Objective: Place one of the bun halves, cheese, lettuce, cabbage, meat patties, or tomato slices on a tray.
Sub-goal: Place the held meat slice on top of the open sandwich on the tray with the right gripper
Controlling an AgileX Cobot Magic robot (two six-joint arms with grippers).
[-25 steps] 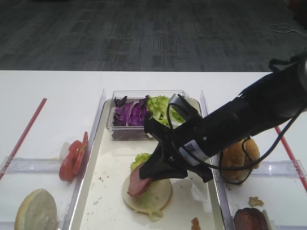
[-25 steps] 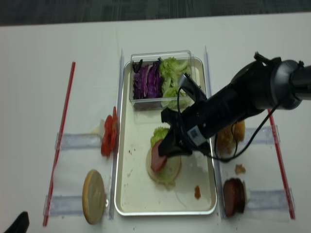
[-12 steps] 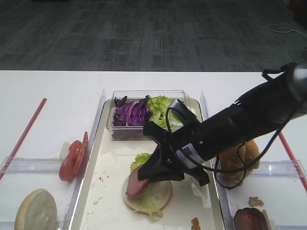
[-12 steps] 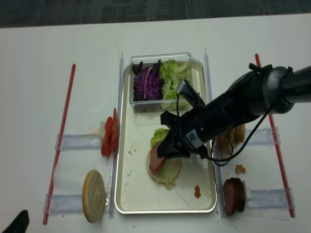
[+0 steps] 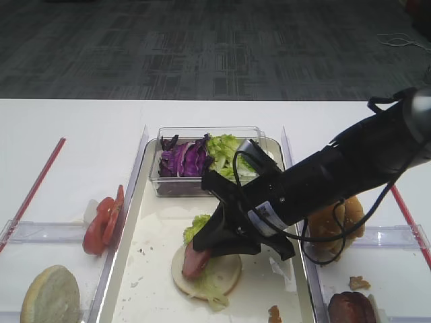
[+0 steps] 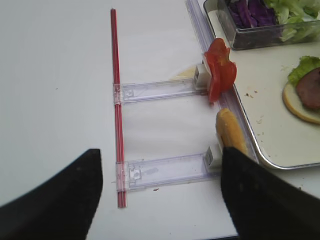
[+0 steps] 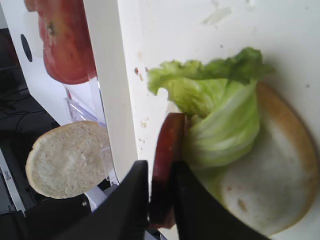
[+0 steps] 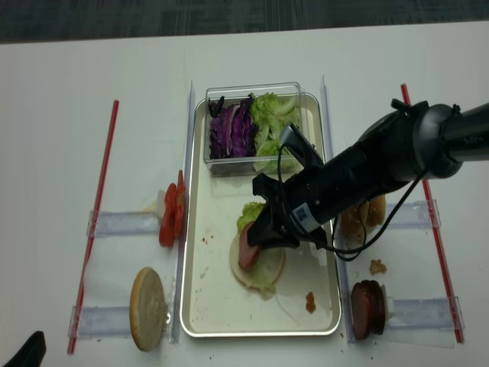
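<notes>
On the cream tray [image 5: 145, 272] [image 8: 210, 294] lies a flat bun half [image 5: 227, 274] [image 7: 280, 170] [image 8: 269, 269] with green lettuce [image 5: 196, 225] [image 7: 220, 115] [image 8: 247, 213] on it. A reddish-brown meat patty [image 5: 194, 260] [image 7: 168, 150] [image 8: 246, 251] stands on edge at the bun's left side, against the lettuce. My right gripper [image 5: 203, 250] [image 7: 160, 167] [image 8: 257, 240] is starting to open around the patty, one black finger on each face. My left gripper [image 6: 160, 155] hangs open over the bare table, left of the tray, holding nothing.
A clear tub [image 5: 202, 183] [image 8: 252, 164] of purple cabbage and lettuce stands at the tray's far end. Left of the tray are tomato slices [image 5: 104, 219] [image 6: 220, 75] and a bun half [image 5: 50, 296] [image 6: 230, 132]. Right of it are a sesame bun [image 5: 337, 219] and patties [image 8: 367, 310].
My right gripper has come down a little with the patty. The patty's lower edge now sits on the bun half beside the lettuce. The left arm has not moved.
</notes>
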